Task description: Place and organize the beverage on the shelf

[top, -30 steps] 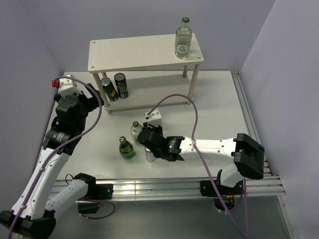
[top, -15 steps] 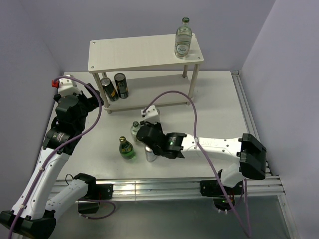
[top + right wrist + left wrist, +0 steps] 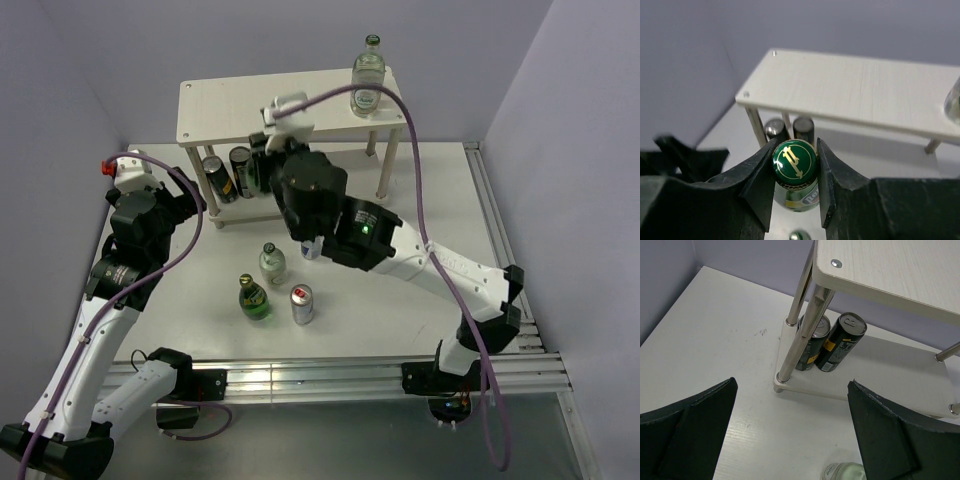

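Observation:
My right gripper (image 3: pixel 794 160) is shut on the green cap of a glass bottle (image 3: pixel 801 195) and holds it in the air in front of the pale wood shelf (image 3: pixel 865 90). In the top view the right gripper (image 3: pixel 262 160) hangs before the lower tier. A clear bottle (image 3: pixel 367 78) stands on the shelf (image 3: pixel 270 105) top at the right. On the table stand a clear bottle (image 3: pixel 271 262), a green bottle (image 3: pixel 254 297) and a silver can with a red top (image 3: pixel 301 303). My left gripper (image 3: pixel 795 440) is open and empty, raised by the shelf's left leg.
Two dark cans (image 3: pixel 228 175) stand at the left end of the lower tier, also in the left wrist view (image 3: pixel 830 342). A clear bottle's top (image 3: pixel 845 472) shows just below the left gripper. Walls close the back and both sides.
My right arm has risen from the table beside the loose drinks and swung back towards the shelf, carrying the green-capped bottle. The left arm has not moved.

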You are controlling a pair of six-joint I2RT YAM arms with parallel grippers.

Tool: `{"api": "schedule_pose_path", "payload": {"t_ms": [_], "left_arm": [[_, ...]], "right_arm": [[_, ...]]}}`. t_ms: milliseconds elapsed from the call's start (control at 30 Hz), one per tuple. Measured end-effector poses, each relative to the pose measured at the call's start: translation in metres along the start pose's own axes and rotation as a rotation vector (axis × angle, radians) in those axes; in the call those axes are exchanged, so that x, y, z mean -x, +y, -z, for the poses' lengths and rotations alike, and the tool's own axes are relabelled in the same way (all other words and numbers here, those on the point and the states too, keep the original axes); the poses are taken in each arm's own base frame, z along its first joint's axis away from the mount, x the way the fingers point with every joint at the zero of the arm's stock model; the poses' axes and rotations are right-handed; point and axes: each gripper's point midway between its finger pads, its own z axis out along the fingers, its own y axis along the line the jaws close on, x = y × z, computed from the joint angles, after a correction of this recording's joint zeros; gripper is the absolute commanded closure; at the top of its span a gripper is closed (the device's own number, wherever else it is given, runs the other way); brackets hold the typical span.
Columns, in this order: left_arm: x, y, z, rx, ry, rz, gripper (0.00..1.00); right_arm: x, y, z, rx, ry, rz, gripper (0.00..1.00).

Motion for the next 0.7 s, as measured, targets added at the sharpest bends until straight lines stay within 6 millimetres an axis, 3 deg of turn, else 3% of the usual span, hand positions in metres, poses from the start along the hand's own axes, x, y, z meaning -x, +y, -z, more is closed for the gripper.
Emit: {"api": "schedule_pose_path", "payload": {"t_ms": [100,167,300,467,700], "left_arm": [[0.000,0.000,0.000,0.001,0.000,0.000,0.01],[0.000,0.000,0.000,0.001,0.000,0.000,0.01],[0.001,0.001,0.000,0.004,-0.002,0.001,0.01],[0.001,0.003,-0.001,0.010,-0.003,0.002,0.01],[-0.002,0.005,-0.002,0.017,0.002,0.000,0.01]], "right_arm": [[0.048,0.005,-0.016,-0.018,-0.095,-0.017,1.00],[0.059,0.008,-0.027,-0.031,-0.125,0.001,1.00],[0.059,0.013,-0.056,-0.057,-0.149,0.068,1.00],[0.037,0.013,-0.100,-0.066,-0.149,0.134,1.00],[0.059,-0.015,-0.123,-0.079,-0.229,0.095,1.00]]}}
